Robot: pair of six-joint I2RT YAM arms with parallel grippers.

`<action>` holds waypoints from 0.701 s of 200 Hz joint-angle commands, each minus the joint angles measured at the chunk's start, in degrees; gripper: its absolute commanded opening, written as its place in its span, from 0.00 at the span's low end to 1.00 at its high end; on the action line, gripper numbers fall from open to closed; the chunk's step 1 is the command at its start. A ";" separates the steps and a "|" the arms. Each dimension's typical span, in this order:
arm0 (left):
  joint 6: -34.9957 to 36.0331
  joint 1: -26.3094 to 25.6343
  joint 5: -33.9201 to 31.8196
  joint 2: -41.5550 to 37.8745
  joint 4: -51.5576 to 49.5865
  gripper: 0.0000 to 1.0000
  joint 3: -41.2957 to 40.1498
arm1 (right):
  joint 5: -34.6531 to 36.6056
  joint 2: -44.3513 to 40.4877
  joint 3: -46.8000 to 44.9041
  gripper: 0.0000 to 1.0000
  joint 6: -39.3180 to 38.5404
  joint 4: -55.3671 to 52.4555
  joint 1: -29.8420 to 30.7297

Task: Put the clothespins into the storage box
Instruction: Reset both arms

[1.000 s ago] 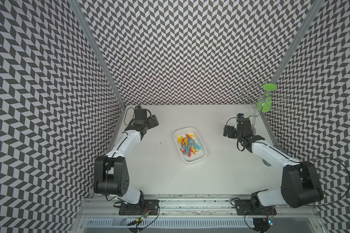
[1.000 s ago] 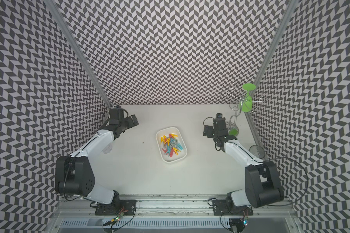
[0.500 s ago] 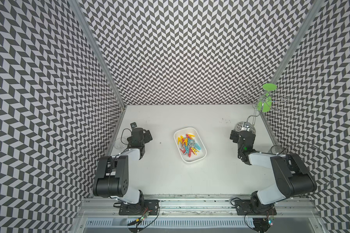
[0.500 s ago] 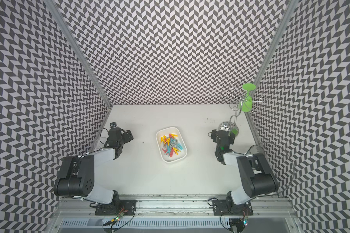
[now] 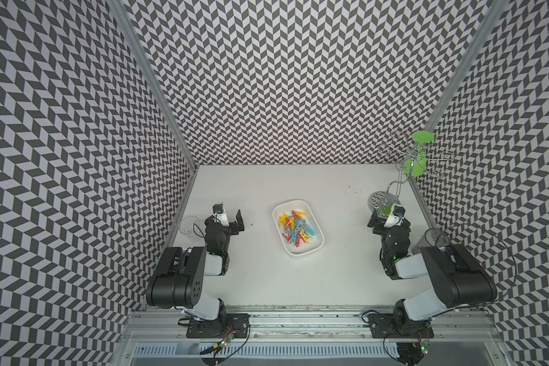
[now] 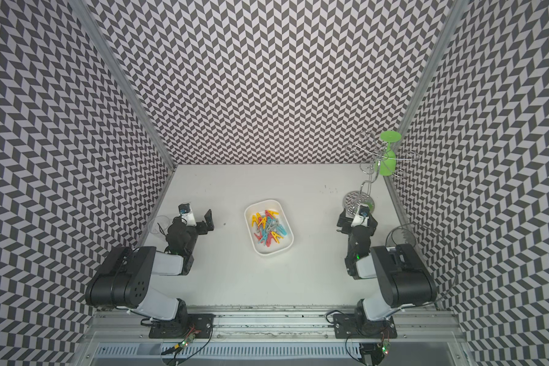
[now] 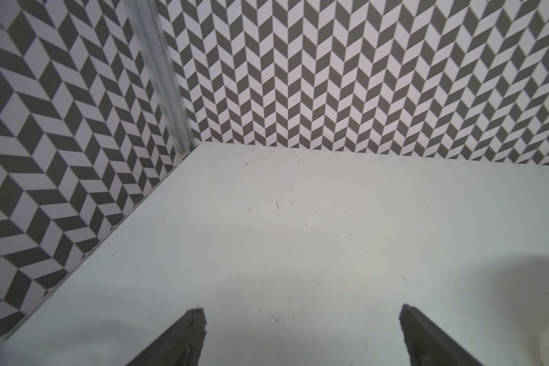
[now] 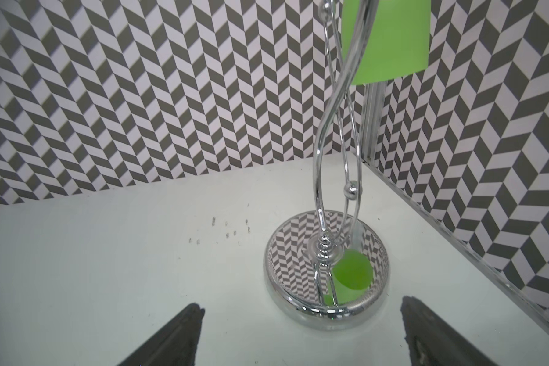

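At mid-table, in both top views: clothespins (image 5: 295, 228) heaped inside the storage box (image 5: 300, 251), none seen loose on the table (image 5: 267, 285).
Looks done, with nothing left to fetch. Left fingers (image 7: 184, 339) and right fingers (image 8: 178, 336) spread wide, empty, well apart from the box. Only from the right wrist: chrome stand (image 8: 298, 304) base up close; just an edge of the box from the left wrist, no pins from either.
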 commanded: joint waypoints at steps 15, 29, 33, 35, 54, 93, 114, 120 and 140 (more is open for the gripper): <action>2.55 -0.25 2.57 0.01 6.98 1.00 -0.82 | -0.50 -0.58 -0.89 0.99 -0.03 4.05 -0.03; 2.48 0.01 3.14 0.10 6.74 1.00 -0.60 | -0.63 -1.20 1.24 0.99 0.02 1.32 -0.04; 2.48 0.01 3.14 0.14 6.41 1.00 -0.40 | -0.64 -1.22 1.22 0.99 0.04 1.38 -0.03; 2.48 0.01 3.14 0.20 6.37 1.00 -0.36 | -0.64 -1.23 1.10 0.99 0.06 1.55 -0.03; 2.51 0.01 3.14 0.18 6.51 1.00 -0.43 | -0.46 -0.77 0.68 0.99 0.07 3.31 -0.03; 2.47 0.10 3.31 0.14 6.34 1.00 -0.26 | -0.51 -0.32 0.21 0.99 -0.12 5.10 -0.08; 2.48 0.10 3.31 0.25 6.41 1.00 -0.26 | -0.95 -0.32 0.14 0.99 -0.65 5.15 0.03; 2.48 0.10 3.31 0.22 6.37 1.00 -0.32 | -0.87 -0.39 0.12 0.99 -0.65 5.21 0.14; 2.47 0.10 3.31 0.27 6.41 1.00 -0.26 | -0.55 -0.41 0.21 0.99 -0.87 5.03 0.34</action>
